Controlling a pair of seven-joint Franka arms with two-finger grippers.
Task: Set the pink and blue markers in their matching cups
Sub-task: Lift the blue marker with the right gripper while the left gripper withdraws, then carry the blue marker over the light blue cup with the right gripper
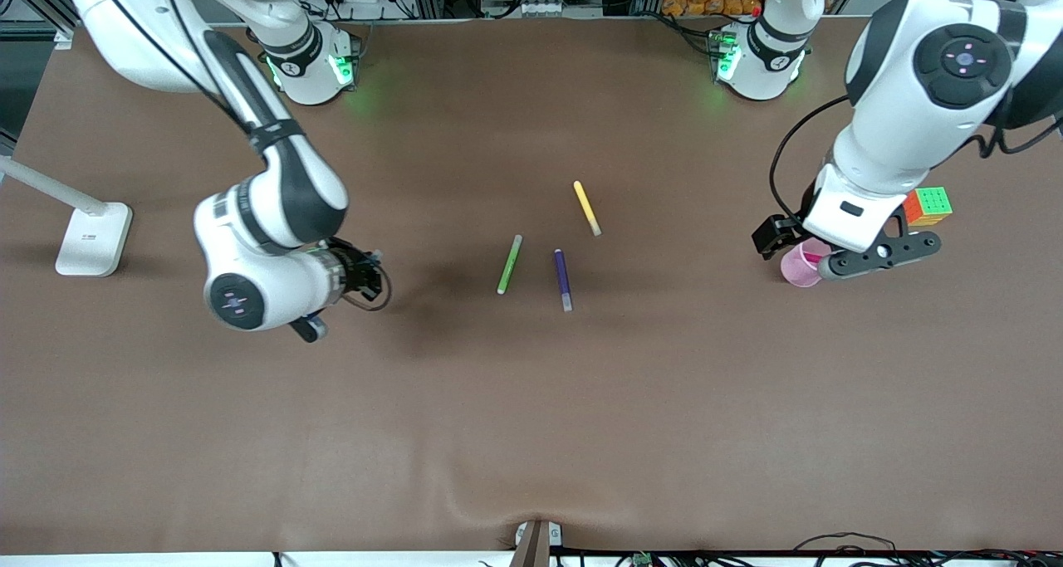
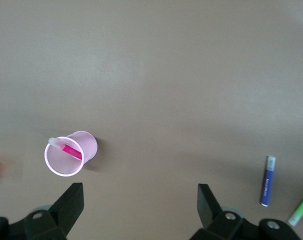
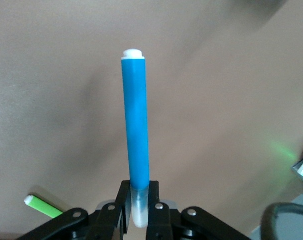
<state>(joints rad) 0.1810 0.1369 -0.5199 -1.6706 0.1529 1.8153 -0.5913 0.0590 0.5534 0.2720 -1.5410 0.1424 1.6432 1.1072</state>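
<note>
The pale pink cup stands near the left arm's end of the table. In the left wrist view the pink cup holds the pink marker, which leans against its rim with the pale cap up. My left gripper is open and empty above the bare table beside that cup; in the front view the left gripper hangs partly over the cup. My right gripper is shut on the pale cap end of the blue marker; the right gripper is over the table toward the right arm's end. The blue cup is out of view.
A green marker, a purple marker and a yellow marker lie at mid-table. A colour cube sits beside the pink cup. A white lamp base stands at the right arm's end.
</note>
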